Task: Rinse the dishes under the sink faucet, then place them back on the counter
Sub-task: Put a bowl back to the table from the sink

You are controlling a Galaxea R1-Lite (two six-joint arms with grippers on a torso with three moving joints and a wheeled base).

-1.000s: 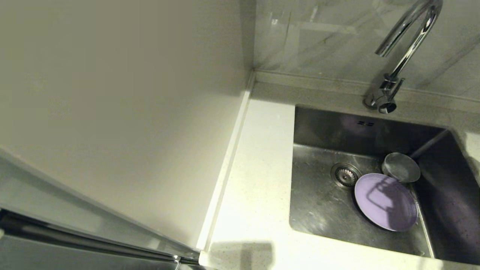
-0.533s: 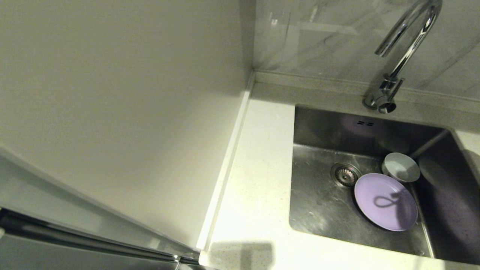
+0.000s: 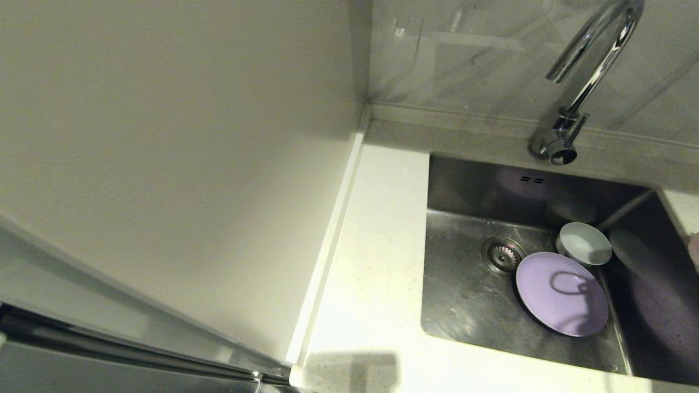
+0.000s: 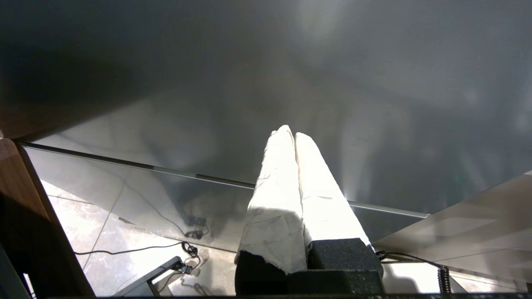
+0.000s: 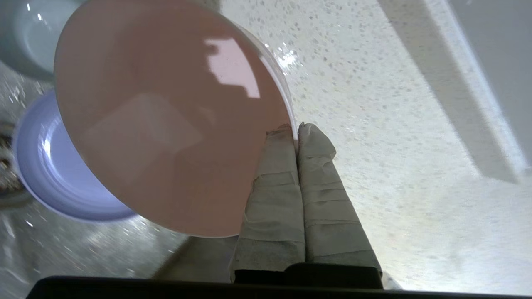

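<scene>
Since a second ago the shadow over the plate [image 3: 561, 293] and blue-white bowl [image 3: 583, 243] has shrunk to a small loop on the plate; both dishes sit where they were. No readable writing or brand anywhere.

Pink bowl [image 5: 166, 120]: glossy, plain, pinched at its rim by the right gripper [image 5: 296, 129], taped fingers [image 5: 272, 199] nearly together on the thin wall. It's up in the air, over the sink edge and the speckled tabletop [image 5: 374, 124]. Head view catches only a pink sliver at the right border [image 3: 694, 248]; the grip shows in the right wrist view alone.

Lavender plate lies flat on the sink [image 3: 464, 295] floor beside the drain [image 3: 503, 254], blue-white bowl touching its far edge. Faucet [image 3: 587, 71] arches above, no water visible.

Left gripper [image 4: 294, 137]: closed, empty, parked low facing a dark cabinet front, out of head view.
</scene>
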